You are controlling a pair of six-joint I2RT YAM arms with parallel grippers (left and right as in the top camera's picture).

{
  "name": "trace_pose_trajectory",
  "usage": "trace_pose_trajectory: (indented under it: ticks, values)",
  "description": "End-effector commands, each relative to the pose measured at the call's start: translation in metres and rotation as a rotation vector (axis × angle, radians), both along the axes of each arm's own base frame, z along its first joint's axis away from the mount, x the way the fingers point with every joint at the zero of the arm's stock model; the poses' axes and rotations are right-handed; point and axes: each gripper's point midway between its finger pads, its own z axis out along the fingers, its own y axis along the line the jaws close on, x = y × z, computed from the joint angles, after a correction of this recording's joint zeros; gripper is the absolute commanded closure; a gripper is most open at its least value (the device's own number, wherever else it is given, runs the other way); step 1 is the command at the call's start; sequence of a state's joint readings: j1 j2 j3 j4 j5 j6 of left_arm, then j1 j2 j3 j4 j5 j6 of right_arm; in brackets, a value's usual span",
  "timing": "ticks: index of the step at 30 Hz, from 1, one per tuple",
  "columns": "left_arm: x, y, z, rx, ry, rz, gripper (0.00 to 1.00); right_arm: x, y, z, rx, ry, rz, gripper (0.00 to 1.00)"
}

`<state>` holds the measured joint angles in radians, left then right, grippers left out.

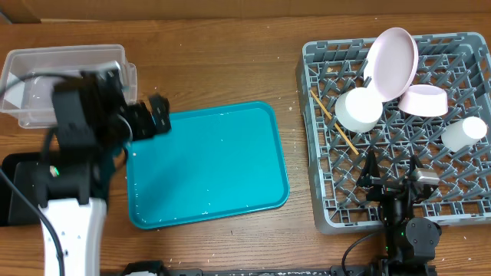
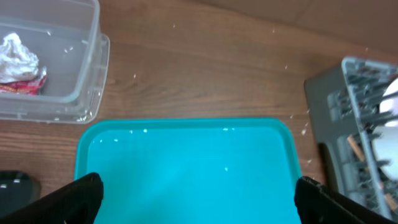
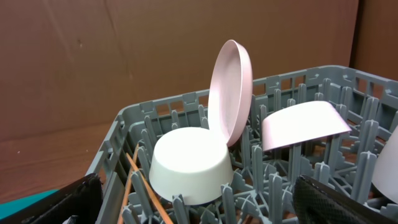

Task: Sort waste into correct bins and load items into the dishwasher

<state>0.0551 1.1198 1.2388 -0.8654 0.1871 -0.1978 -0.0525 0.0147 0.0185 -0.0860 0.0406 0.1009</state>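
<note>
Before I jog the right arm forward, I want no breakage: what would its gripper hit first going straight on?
Most likely the prongs before the upturned white bowl in the grey dish rack, dead ahead of the open right gripper; the pink plate stands behind it. Depth is unclear.

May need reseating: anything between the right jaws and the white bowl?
Yes, grey rack prongs. The white bowl sits upturned in the rack, straight ahead of the right gripper, jaws open; chopsticks lie to its left, the plate leans behind.
</note>
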Motion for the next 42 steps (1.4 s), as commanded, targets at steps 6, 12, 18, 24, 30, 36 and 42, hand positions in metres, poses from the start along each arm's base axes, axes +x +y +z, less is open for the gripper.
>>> trace_pose_trajectory:
  ticks: [6,12,18,24,30,36,42]
  values:
    - [-0.039,-0.001,-0.067,0.06,-0.088,-0.034,0.0,0.0,-0.001,-0.001,0.0,-0.008,-0.005,0.0]
    - [-0.054,-0.002,-0.083,0.069,-0.234,-0.03,0.0,0.0,-0.001,-0.001,0.0,-0.008,-0.005,0.0]
    - [-0.069,0.003,-0.088,0.093,-0.309,-0.002,0.0,0.0,-0.001,-0.001,0.0,-0.008,-0.005,0.0]
    - [-0.073,0.002,-0.083,0.093,-0.349,-0.005,0.0,0.0,-0.001,-0.001,0.0,-0.008,-0.005,0.0]
    - [-0.072,0.001,-0.089,0.094,-0.436,-0.007,0.0,0.0,-0.001,-0.001,0.0,-0.008,-0.005,0.0]
    - [-0.07,-0.003,-0.102,0.089,-0.541,-0.024,0.0,0.0,-0.001,-0.001,0.0,-0.008,-0.005,0.0]
    - [-0.069,-0.002,-0.111,0.099,-0.664,-0.017,0.0,0.0,-0.001,-0.001,0.0,-0.008,-0.005,0.0]
